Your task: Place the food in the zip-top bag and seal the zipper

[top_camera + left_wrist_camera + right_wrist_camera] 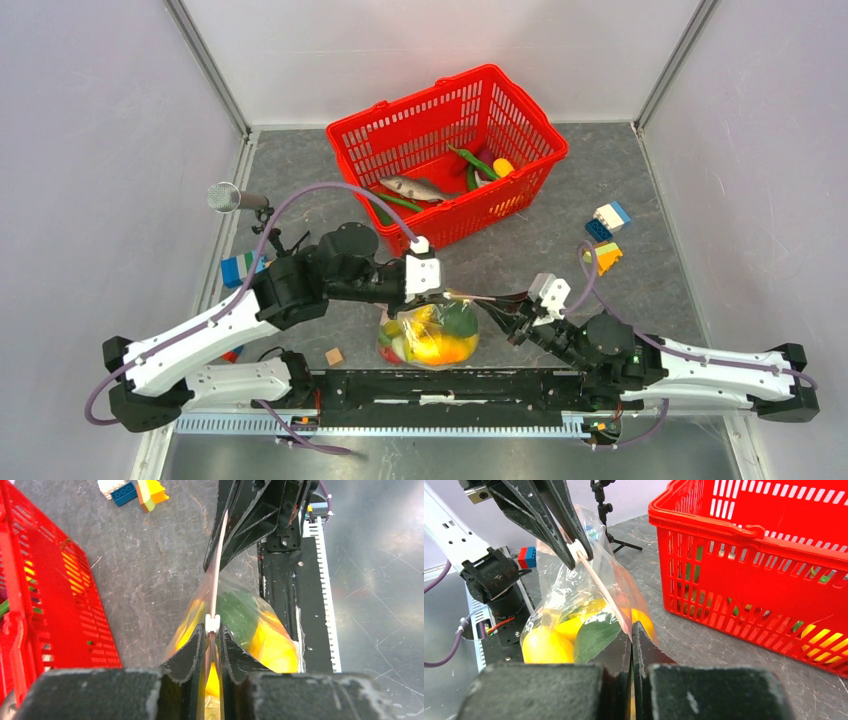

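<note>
Floppy, slippery zip-top bag [430, 338], bottom-heavy with food [546, 645], sags at the near bench edge between the arms, left gripper [213, 639] and right gripper [632, 635] jaws both pinching its thin zipper [216, 575], the only firm hold.

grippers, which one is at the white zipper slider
The left gripper: the white slider sits at its tip. The right gripper pinches the zipper's other end, with no slider there.
</note>
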